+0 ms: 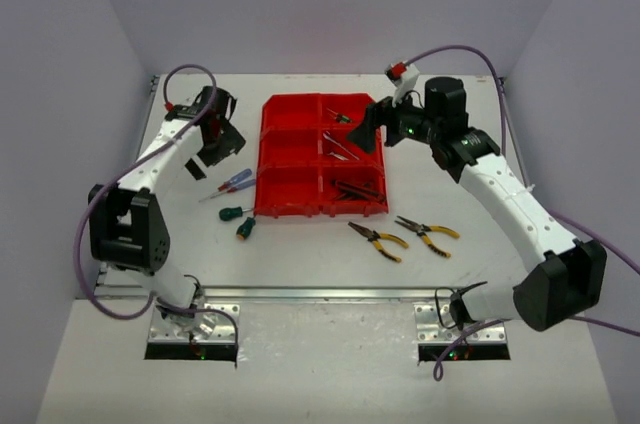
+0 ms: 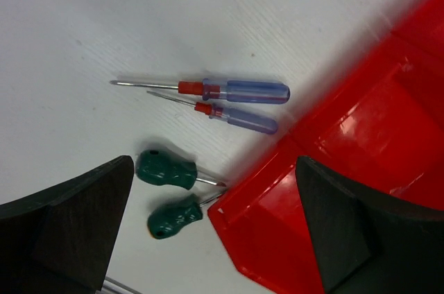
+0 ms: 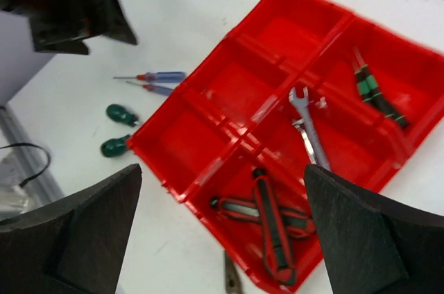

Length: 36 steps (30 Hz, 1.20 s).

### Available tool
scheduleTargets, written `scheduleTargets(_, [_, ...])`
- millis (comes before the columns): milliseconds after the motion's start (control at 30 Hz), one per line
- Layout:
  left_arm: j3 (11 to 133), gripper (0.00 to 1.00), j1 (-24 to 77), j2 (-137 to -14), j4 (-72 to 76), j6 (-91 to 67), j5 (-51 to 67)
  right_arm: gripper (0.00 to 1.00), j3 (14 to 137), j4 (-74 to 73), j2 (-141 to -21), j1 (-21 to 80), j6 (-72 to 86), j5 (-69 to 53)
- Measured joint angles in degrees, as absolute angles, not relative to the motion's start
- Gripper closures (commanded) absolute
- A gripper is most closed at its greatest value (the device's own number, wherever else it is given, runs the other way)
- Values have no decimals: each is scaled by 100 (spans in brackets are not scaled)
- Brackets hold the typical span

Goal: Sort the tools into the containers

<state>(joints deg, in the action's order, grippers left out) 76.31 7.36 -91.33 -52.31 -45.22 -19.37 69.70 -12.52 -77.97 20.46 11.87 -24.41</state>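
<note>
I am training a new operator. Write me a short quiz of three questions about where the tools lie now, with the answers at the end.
1. True or false: both yellow-and-black handled pliers lie on the white table, outside the red plastic six-compartment bin.
2. Which compartment holds the silver wrenches? A: near one, left column. B: middle one, right column. C: far one, left column.
3. How many short green-handled screwdrivers lie on the table beside the bin?
Key: 1 true. 2 B. 3 two.
</note>
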Motion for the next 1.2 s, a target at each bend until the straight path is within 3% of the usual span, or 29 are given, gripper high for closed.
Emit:
scheduleTargets(300, [8984, 1, 696, -11040, -6348, -6598, -1723, 1, 5059, -1051, -6924, 2053, 2158, -2733])
scheduleTargets(633, [8918, 8, 670, -11186, -6258, -8633, -1406, 1, 4772, -656, -6400, 2053, 2604, -3353])
scheduleTargets(833, [8449, 14, 666, -11365, -5854, -9071, -1283, 1, 4653, -804, -6106, 2051, 2518, -3352])
scheduleTargets(1200, [8315, 14, 615, -11371, -5392, -9205, -1380, 1, 4469, -825, -5813, 2051, 2390, -3386])
